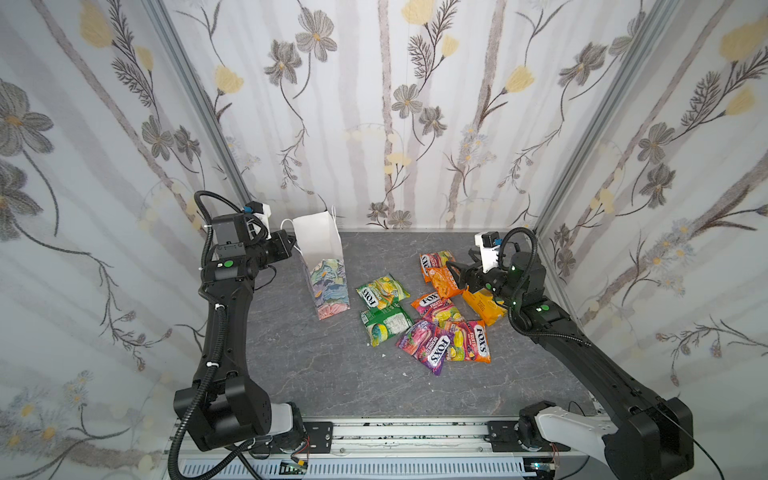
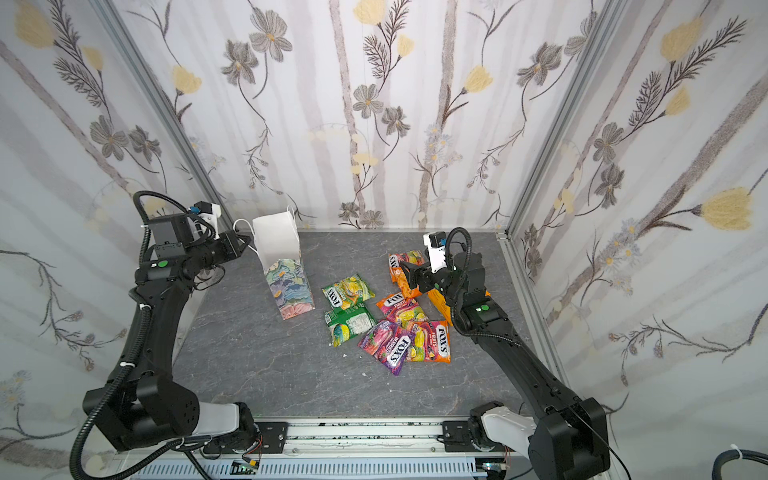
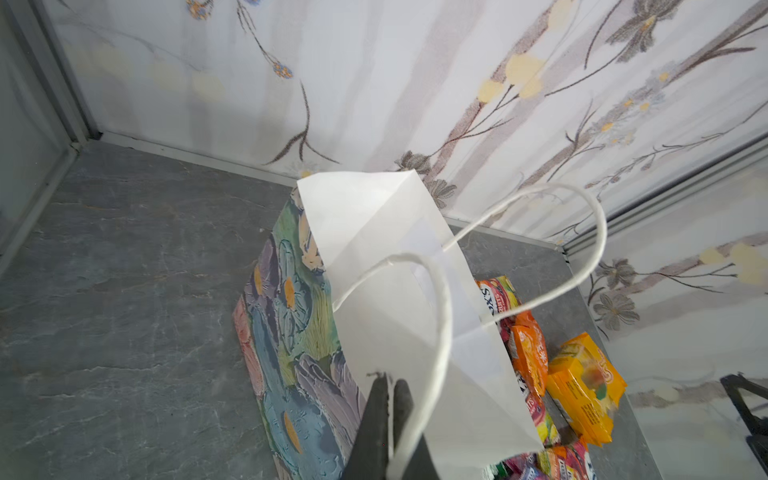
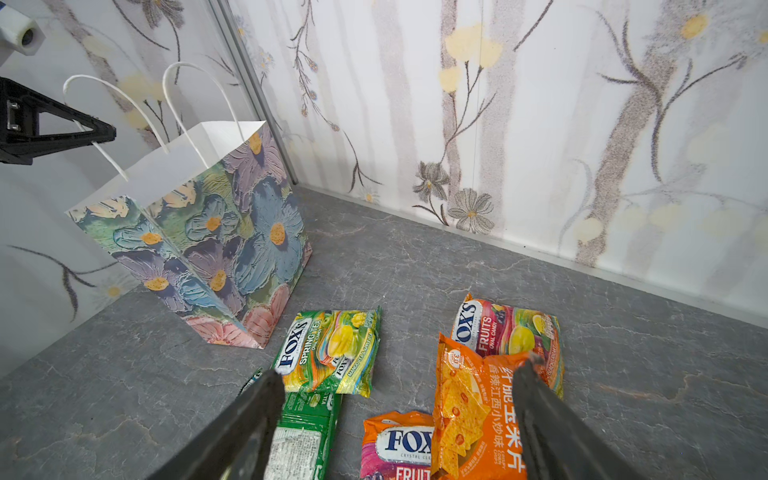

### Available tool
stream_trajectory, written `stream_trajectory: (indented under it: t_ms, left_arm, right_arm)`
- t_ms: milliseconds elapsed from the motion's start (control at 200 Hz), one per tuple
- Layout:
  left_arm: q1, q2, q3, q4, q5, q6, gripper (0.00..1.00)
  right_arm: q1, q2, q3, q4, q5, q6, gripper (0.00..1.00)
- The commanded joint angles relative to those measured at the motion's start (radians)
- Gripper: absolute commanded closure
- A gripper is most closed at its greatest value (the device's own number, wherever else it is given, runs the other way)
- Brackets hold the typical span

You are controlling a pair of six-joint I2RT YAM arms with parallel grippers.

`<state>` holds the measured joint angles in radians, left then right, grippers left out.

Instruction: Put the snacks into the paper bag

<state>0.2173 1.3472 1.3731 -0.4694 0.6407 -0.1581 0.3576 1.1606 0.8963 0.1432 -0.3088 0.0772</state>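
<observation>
Right fingers (image 4: 249, 428), spread wide, hang over the orange pouch (image 4: 469, 415) at the bench's (image 1: 332, 374) far right, its length along their reach; the paper bag (image 4: 216, 232) stands far left, one of its cord handles pinched by the left fingers (image 3: 376, 419).

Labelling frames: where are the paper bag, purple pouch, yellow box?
paper bag (image 4: 232, 237): right wrist view, painted side.
purple pouch (image 1: 427, 347): in a top view, middle.
yellow box (image 3: 582, 386): left wrist view, front face.

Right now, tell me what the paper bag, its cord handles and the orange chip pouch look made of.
The paper bag: stiff paper, matte white inside; sharp creases, outside printed like thick brushstrokes.
The cord handles: probably twisted paper cord; thin, white, standing in stiff loops.
The orange pouch: glossy plastic film, it seems; crinkles and highlights.
</observation>
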Motion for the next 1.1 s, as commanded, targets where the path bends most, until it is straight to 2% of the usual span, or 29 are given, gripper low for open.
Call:
stream_trajectory:
  t_ms: [0, 145, 270, 395, 809, 979, 1094]
  left_arm:
    - [0.002, -0.056, -0.043, -0.001, 0.074, -0.005, 1.0]
    - [0.009, -0.127, -0.134, 0.04, 0.137, -0.033, 1.0]
    - [0.011, -0.136, -0.15, 0.031, 0.198, -0.037, 1.0]
    - [0.012, -0.168, -0.161, 0.025, 0.209, -0.038, 1.0]
    - [0.018, -0.263, -0.216, -0.098, 0.084, -0.008, 1.0]
    - [0.021, -0.292, -0.242, -0.108, 0.036, -0.009, 1.0]
    - [0.021, -0.302, -0.247, -0.109, -0.003, -0.011, 1.0]
  right_arm:
    - [0.016, 0.016, 0.022, 0.015, -0.014, -0.02, 0.14]
    - [0.043, 0.053, 0.073, -0.017, 0.003, -0.037, 0.14]
    - [0.06, 0.068, 0.088, -0.019, 0.016, -0.052, 0.14]
    - [0.074, 0.086, 0.117, -0.036, 0.018, -0.069, 0.14]
    - [0.13, 0.114, 0.13, -0.044, 0.04, -0.079, 0.14]
    - [0.198, 0.156, 0.154, 0.022, 0.019, -0.062, 0.13]
    - [0.265, 0.246, 0.253, 0.038, 0.034, -0.06, 0.13]
